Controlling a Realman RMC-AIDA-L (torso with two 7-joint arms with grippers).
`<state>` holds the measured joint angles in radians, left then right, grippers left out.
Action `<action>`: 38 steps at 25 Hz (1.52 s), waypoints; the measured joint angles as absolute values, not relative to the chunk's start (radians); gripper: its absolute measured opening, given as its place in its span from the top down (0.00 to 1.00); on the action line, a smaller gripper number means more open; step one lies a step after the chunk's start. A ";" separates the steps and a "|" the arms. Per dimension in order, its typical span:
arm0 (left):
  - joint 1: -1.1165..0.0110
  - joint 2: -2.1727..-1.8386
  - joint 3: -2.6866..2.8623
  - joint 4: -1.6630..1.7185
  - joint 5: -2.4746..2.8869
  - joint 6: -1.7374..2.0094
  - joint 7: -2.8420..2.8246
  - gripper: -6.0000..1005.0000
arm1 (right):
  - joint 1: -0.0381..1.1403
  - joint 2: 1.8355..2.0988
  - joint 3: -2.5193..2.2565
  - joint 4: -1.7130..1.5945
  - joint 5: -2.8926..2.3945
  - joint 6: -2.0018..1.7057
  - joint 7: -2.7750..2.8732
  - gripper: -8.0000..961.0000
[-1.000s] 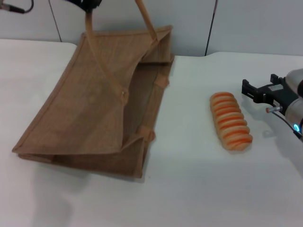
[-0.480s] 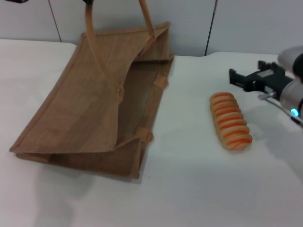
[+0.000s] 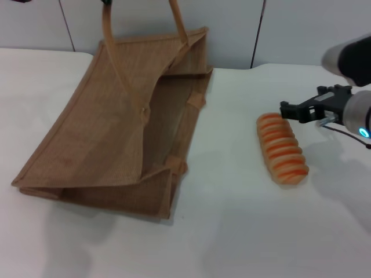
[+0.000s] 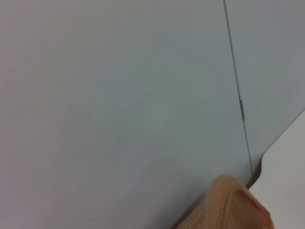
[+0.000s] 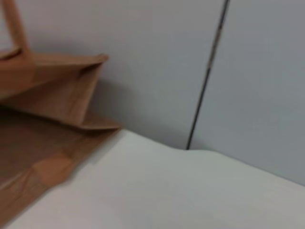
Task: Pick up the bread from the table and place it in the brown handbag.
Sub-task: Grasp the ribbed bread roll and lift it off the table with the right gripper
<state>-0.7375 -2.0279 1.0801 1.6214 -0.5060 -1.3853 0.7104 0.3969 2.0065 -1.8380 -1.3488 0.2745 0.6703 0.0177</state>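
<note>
Looking down from the head camera, I see the bread (image 3: 282, 149) lying flat on the white table (image 3: 243, 231), off to my right, with nothing holding it. My right gripper (image 3: 290, 111) hangs just over the far end of the loaf. Its black fingers (image 3: 288, 110) point toward the bag, they are wide apart, and they have hold of nothing. The brown handbag (image 3: 110, 133) lies on its side on my left, well apart from the bread, and its mouth faces the bread. One strap (image 3: 106, 35) is pulled up and runs off the top of the view, and the other strap (image 3: 177, 20) rises beside it. My left gripper is up there out of sight, so I cannot see its fingers at all. My left wrist camera shows only a grey wall (image 4: 119, 95), a bit of the brown bag and some of the white table. My right wrist camera shows the bag's open end (image 5: 52, 90) and bare table (image 5: 157, 191).
</note>
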 joint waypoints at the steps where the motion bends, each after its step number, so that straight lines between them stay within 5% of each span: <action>1: -0.738 -2.028 1.080 1.622 -0.503 -1.385 0.710 0.87 | 0.397 2.013 -1.835 -1.365 0.278 0.700 0.000 0.08; 38: -0.761 -2.029 1.154 1.640 -0.500 -1.385 0.702 0.87 | 0.518 2.020 -1.802 -1.238 0.489 0.965 -0.097 0.12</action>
